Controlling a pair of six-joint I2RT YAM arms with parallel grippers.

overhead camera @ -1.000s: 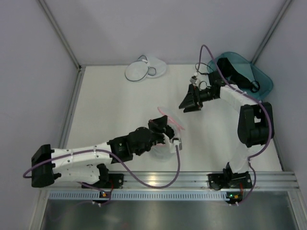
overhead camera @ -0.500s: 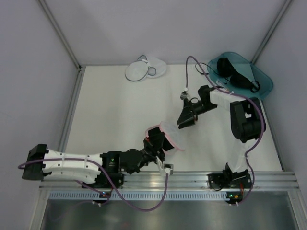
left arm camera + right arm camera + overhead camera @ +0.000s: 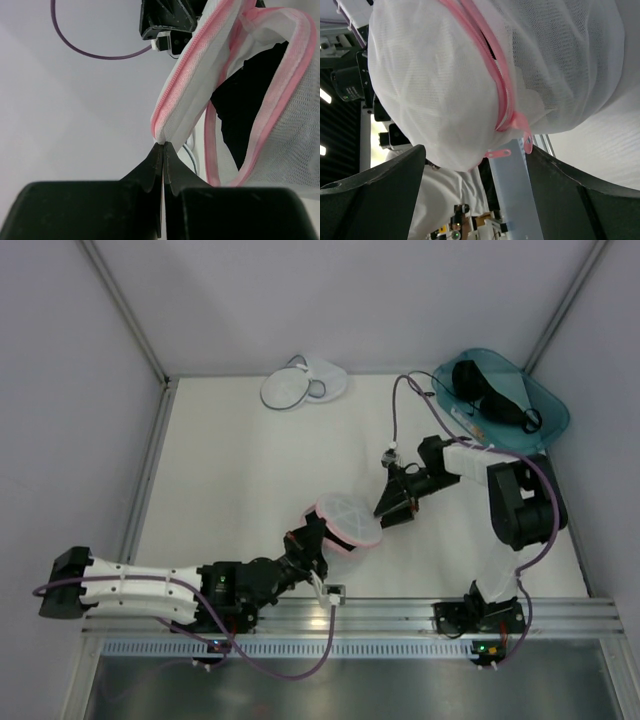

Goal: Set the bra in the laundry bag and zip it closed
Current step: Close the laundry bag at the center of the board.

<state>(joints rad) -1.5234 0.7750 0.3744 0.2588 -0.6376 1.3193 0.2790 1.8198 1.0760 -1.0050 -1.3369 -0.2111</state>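
Note:
The black bra [image 3: 487,395] lies in the teal bin at the back right. The grey-rimmed white mesh laundry bag [image 3: 300,385] lies flat at the back of the table, away from both grippers. My left gripper [image 3: 313,532] [image 3: 163,145] is shut on the rim of a different round mesh bag with a pink zip [image 3: 348,520] [image 3: 200,65] and holds it up, partly unzipped. My right gripper [image 3: 388,508] [image 3: 475,165] is open right beside this pink bag [image 3: 445,75], its pink zip pull [image 3: 497,153] hanging between the fingers.
The teal bin [image 3: 550,405] stands in the back right corner. Purple cables arc over both arms. The metal rail [image 3: 400,615] runs along the near edge. Something dark shows through the pink bag's opening in the left wrist view; I cannot tell what.
My left arm has drawn back toward the near edge, bringing the pink-rimmed bag down and left. My right gripper has come down from the back right to the bag's right side.

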